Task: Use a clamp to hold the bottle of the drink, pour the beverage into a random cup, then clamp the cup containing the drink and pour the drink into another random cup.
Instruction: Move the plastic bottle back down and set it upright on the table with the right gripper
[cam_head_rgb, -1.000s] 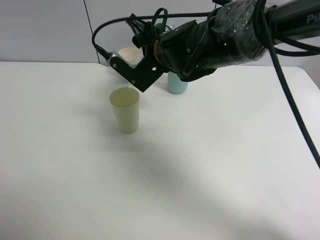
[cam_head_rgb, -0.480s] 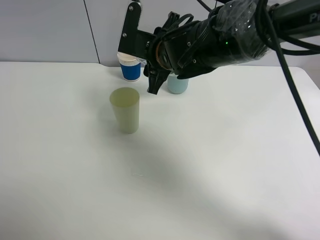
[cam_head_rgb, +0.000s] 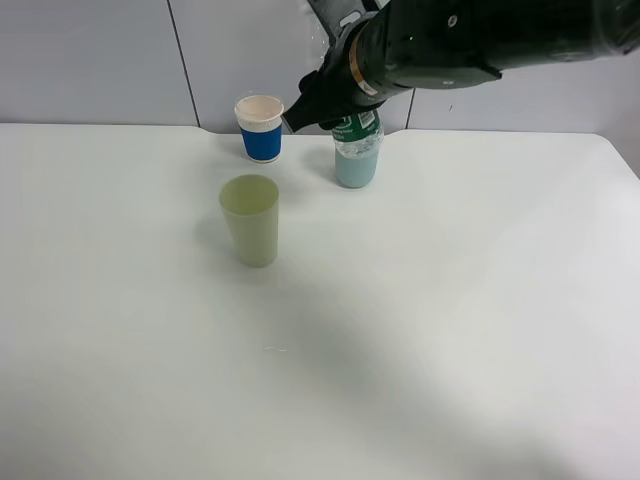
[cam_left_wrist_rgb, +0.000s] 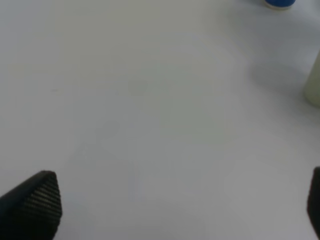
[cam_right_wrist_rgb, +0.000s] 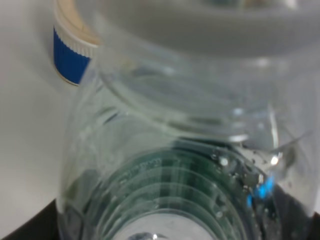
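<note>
From above we count three cups on the tabletop (cam_head_rgb: 450, 300): one yellow-green cup (cam_head_rgb: 250, 218), one blue-banded cup (cam_head_rgb: 259, 128) and one teal cup (cam_head_rgb: 355, 170). One bottle (cam_head_rgb: 358, 133) hangs just over the teal cup, clenched in the right gripper (cam_head_rgb: 335, 108).

Left wrist: the left gripper (cam_left_wrist_rgb: 172, 205) gapes, holding nothing.

Right wrist: the bottle's green label (cam_right_wrist_rgb: 165, 175) is too blurred to read.

Bright, even light; a soft, broad shadow crosses the table (cam_head_rgb: 480, 330). Both wrist views are blurred, the bottle (cam_right_wrist_rgb: 165, 125) most.
</note>
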